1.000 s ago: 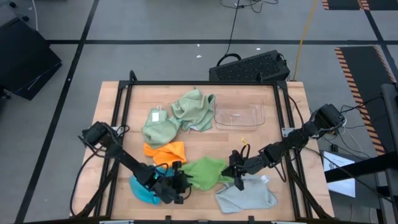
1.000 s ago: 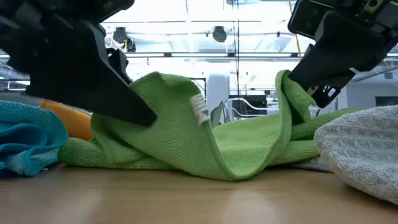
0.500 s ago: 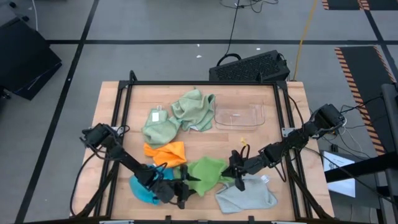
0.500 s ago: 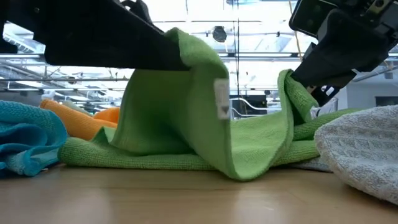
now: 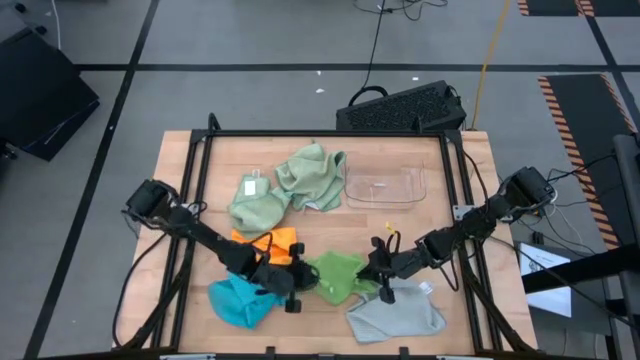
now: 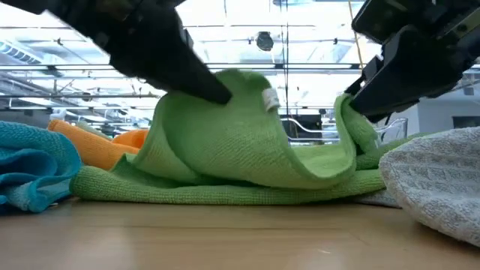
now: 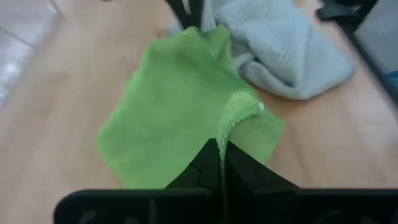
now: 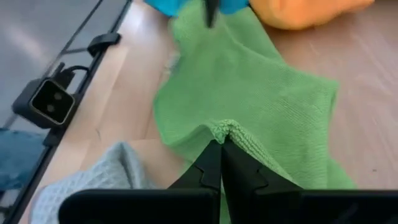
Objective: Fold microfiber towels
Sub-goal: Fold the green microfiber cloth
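At table front: left gripper (image 5: 306,282), right gripper (image 5: 375,272) pinching bright green towel (image 5: 338,276).

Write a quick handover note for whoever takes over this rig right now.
Left claw: shut on an edge of the bright green towel, near the table's front.
Right claw: shut on the same towel's opposite edge.
Blue towel front left, orange towel behind it, grey towel front right, two pale green towels toward the back beside the clear tray.
Done: green towel gripped at both ends, partly lifted.
Left: no towel looks folded.
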Action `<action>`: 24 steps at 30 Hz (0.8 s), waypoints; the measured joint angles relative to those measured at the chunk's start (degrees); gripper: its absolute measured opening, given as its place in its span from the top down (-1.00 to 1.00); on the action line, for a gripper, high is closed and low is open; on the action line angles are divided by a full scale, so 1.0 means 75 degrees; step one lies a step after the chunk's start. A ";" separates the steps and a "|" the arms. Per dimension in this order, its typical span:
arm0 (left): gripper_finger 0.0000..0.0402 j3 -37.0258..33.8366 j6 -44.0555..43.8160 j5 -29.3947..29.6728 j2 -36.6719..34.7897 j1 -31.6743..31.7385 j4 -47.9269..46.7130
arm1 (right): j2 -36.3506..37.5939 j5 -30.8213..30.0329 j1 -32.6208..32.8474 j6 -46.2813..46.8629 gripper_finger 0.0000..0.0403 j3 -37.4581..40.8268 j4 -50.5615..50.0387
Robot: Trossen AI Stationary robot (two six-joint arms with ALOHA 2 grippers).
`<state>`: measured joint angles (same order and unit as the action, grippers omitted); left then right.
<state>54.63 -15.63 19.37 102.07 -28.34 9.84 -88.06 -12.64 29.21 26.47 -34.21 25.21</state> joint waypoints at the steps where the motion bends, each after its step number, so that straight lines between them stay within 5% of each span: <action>1: 0.97 -0.0001 -0.0173 -0.0157 -0.0045 0.0071 -0.0090 | -0.0001 0.0050 -0.0006 0.0174 1.00 0.0040 0.0004; 8: 0.94 -0.0003 -0.1844 -0.0606 -0.0115 0.0395 -0.0678 | -0.0004 -0.0662 0.0409 0.1451 0.83 0.0118 0.0035; 16: 0.92 0.0000 -0.3161 -0.0573 -0.0121 0.0382 -0.1550 | -0.0001 -0.1687 0.0923 0.3354 0.39 0.0115 -0.0095; 24: 0.72 -0.0003 -0.4103 -0.1412 -0.0118 0.0527 -0.1235 | 0.0051 -0.1603 0.1112 0.4269 0.34 0.0115 -0.0122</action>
<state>54.61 -46.41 8.78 101.19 -24.38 0.58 -87.68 -24.66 37.55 58.49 -33.34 24.30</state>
